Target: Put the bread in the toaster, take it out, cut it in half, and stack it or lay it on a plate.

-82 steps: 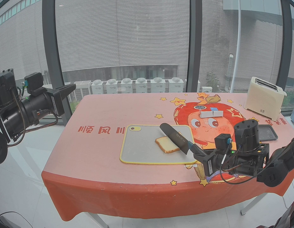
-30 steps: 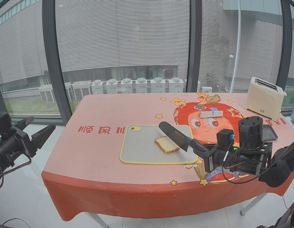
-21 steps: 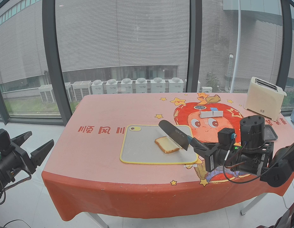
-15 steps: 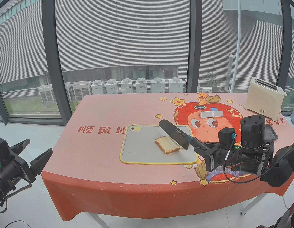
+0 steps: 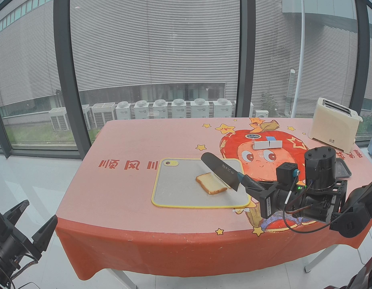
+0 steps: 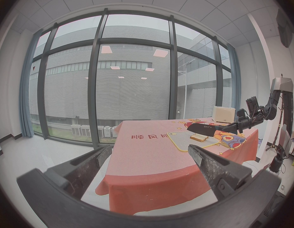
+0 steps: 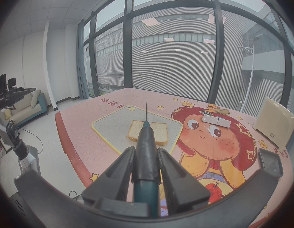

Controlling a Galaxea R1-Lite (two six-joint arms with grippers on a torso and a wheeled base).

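A toasted slice of bread (image 5: 211,183) lies flat on the yellow-rimmed cutting board (image 5: 160,181). My right gripper (image 5: 256,189) is shut on the handle of a black knife (image 5: 220,168), whose blade hangs edge-down just above the slice's right side. In the right wrist view the right gripper (image 7: 146,151) clamps the handle and the blade points at the bread (image 7: 148,132). My left gripper (image 5: 33,218) hangs open below and left of the table's front left corner. Between the open fingers (image 6: 90,165) of the left gripper (image 6: 147,162) I see the table far off.
The cream toaster (image 5: 334,124) stands at the table's back right corner, with a dark tray (image 5: 341,167) just in front of it. A small white and blue block (image 5: 267,143) lies on the cartoon print behind the board.
The left arm has dropped from beside the table's back left down to below its front left corner, and its gripper has opened. The right gripper with the knife shifted slightly right, then held still.
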